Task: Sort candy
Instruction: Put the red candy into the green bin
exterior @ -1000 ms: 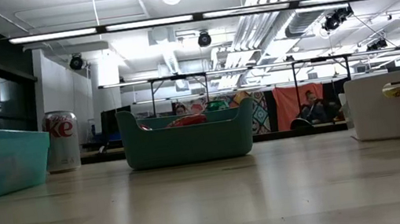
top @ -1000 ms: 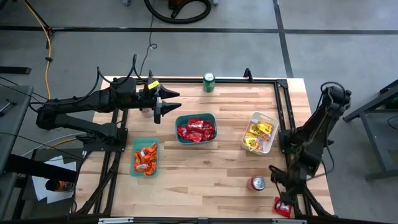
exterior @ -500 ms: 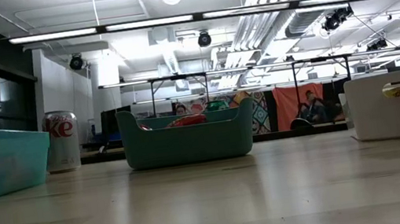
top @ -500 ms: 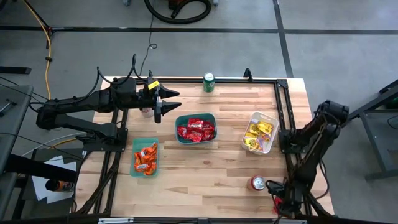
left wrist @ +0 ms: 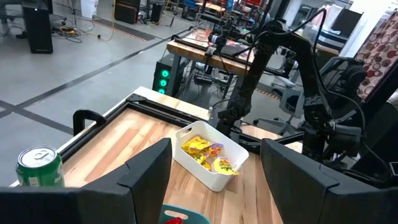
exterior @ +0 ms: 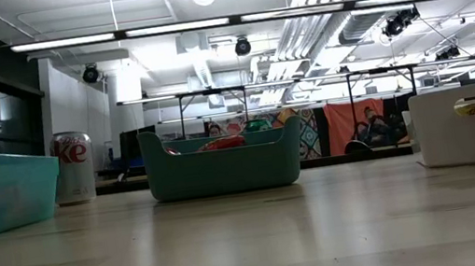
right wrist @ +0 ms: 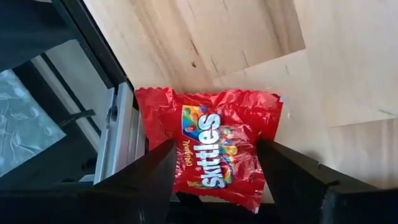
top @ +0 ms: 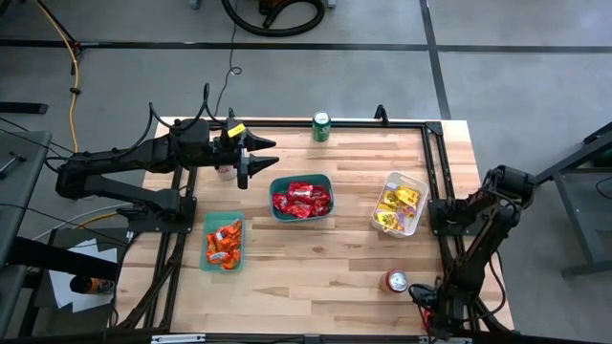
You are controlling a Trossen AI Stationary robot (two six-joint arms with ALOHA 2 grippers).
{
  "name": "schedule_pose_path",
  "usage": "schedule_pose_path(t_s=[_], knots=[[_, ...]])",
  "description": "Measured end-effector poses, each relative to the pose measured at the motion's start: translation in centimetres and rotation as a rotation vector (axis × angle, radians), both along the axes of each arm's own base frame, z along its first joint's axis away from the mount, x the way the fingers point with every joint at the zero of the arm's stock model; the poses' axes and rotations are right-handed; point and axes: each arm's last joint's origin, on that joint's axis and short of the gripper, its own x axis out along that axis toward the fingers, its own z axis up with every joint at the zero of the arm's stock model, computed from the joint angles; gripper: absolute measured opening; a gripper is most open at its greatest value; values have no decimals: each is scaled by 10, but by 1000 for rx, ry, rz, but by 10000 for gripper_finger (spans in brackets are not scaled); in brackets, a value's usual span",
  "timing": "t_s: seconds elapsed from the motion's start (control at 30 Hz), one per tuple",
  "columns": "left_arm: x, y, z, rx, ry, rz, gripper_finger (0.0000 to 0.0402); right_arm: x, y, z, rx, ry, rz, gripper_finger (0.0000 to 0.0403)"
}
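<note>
One red candy packet lies flat on the table's near right corner, beside the black frame rail. My right gripper is open and low over it, pointing down, one finger on each side; in the high view the right gripper hides the packet. Sorted candy fills three bins: red in the dark teal bin, yellow in the white bin, orange in the light teal bin. My left gripper hovers open at the far left, touching nothing. My right gripper comes at the red packet from above, its open fingers standing on either side of the packet's near part. Whether they touch it, I cannot tell. The packet lies flat on the table.
A green can stands at the far edge and a silver-red can just left of the right gripper. A black frame rail runs right beside the packet. Bare wood lies between the bins and the near edge.
My right arm has folded down and its gripper has moved toward the table's near edge and lower, coming over the red packet at the near right corner, which showed in the high view a second ago and is now covered.
</note>
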Motion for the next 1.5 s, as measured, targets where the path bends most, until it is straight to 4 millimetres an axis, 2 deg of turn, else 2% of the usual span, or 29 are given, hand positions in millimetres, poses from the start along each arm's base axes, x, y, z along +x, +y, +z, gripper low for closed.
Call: schedule_pose_path(t_s=[0.1, 0.17, 0.23, 0.33, 0.4, 0.5, 0.6, 0.77, 1.03, 1.3, 1.5], knots=[[0, 0, 0, 1, 0, 6, 232, 0, -1, -2, -19, 5, -1, 213], [0, 0, 0, 3, 1, 17, 232, -1, -3, -3, -34, 12, -4, 182], [0, 1, 0, 4, 1, 24, 232, -1, -3, -3, -44, 19, -10, 135], [0, 1, 0, 5, 1, 29, 232, -1, -4, -3, -44, 20, -16, 42], [0, 1, 0, 5, 1, 29, 232, 0, -3, -4, -42, 16, -20, 14], [0, 1, 0, 7, 1, 29, 232, 0, -4, -4, -43, 25, -44, 18], [0, 1, 0, 22, 4, 36, 232, 0, -4, -1, -33, 24, -60, 4], [0, 1, 0, 33, 7, 44, 232, -1, -9, 12, -11, -7, -82, 1], [0, 1, 0, 42, 9, 43, 232, -6, -25, 64, -37, -43, -97, 0], [0, 1, 0, 51, 10, 42, 232, -7, -39, 121, 18, -128, -87, 0], [0, 1, 0, 51, 10, 42, 232, 6, -63, 173, 3, -349, -118, 0]])
